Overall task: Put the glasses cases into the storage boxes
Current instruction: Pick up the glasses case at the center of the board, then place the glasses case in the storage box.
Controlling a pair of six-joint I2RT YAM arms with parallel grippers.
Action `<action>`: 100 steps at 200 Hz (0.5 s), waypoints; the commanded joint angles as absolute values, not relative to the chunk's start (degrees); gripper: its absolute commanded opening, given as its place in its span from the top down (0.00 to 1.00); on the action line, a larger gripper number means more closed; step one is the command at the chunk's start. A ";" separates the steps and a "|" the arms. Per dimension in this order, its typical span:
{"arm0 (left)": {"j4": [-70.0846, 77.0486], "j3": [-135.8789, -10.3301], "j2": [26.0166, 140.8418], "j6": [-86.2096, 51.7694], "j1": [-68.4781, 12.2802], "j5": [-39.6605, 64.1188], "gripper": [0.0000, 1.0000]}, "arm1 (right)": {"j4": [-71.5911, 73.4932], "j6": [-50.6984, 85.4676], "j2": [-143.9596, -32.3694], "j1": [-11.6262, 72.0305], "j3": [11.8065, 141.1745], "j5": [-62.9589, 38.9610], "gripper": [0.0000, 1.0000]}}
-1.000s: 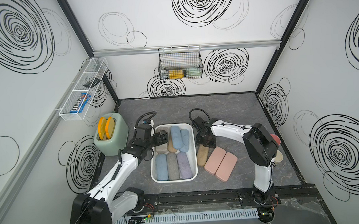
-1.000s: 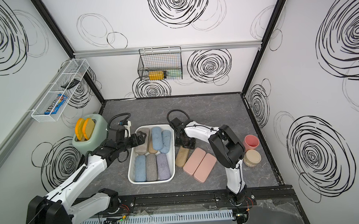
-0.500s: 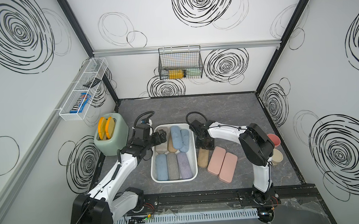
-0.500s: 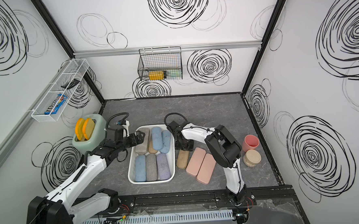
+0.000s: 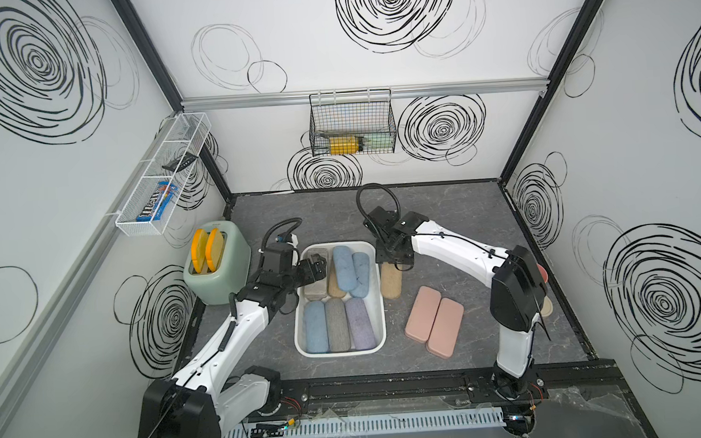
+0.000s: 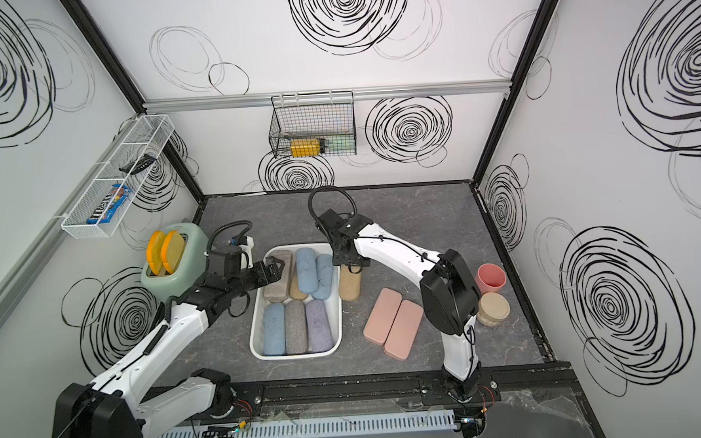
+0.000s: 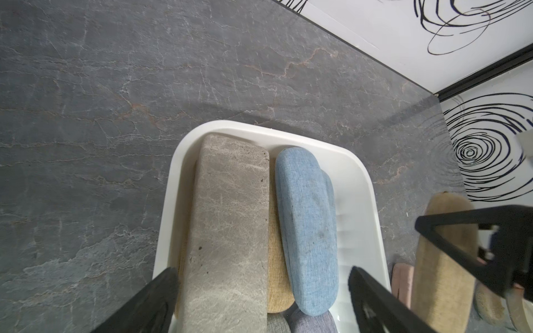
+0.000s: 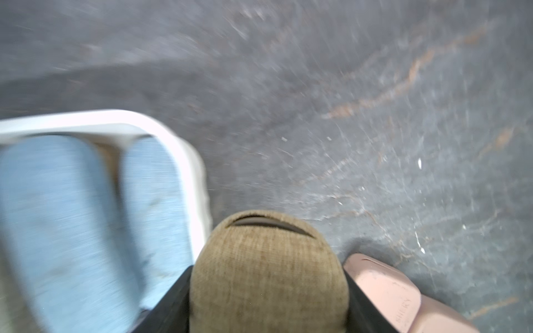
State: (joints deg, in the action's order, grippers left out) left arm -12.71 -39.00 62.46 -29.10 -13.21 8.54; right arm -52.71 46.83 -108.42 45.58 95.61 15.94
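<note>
While right fingers (image 8: pixel 173 302) clasp tan case (image 8: pixel 268 274), left fingers (image 7: pixel 375 302) gape

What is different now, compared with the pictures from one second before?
The right gripper closed on the tan case and drew it toward the back wall, away from the pink cases, so that it lies alongside the white bin. The left gripper stayed open over the bin, and the pink cases turned slightly.

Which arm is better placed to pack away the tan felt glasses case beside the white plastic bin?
Right. The right gripper clamps the tan felt glasses case; the left gripper hangs open over a flat grey-beige case inside the white plastic bin.
</note>
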 commanded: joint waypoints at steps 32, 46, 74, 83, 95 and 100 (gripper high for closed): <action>-13.05 -39.73 62.56 -28.48 -13.92 7.58 0.02 | -53.39 38.76 -114.37 49.78 106.09 16.71 0.62; -15.39 -40.66 62.40 -28.63 -13.82 6.65 0.00 | -53.88 38.14 -117.08 49.97 108.34 16.90 0.62; -16.97 -39.42 61.42 -27.96 -13.36 5.32 0.01 | -51.44 36.13 -119.99 49.80 109.21 17.29 0.62; -15.85 -38.12 60.59 -28.31 -13.47 5.67 0.01 | -51.46 35.85 -121.01 49.40 110.07 17.32 0.61; -14.81 -37.11 60.20 -28.78 -13.39 7.12 0.01 | -51.84 35.78 -122.41 48.97 111.27 17.42 0.61; -14.84 -37.16 60.31 -28.83 -13.39 7.62 0.01 | -51.78 35.73 -122.89 48.80 111.54 17.29 0.61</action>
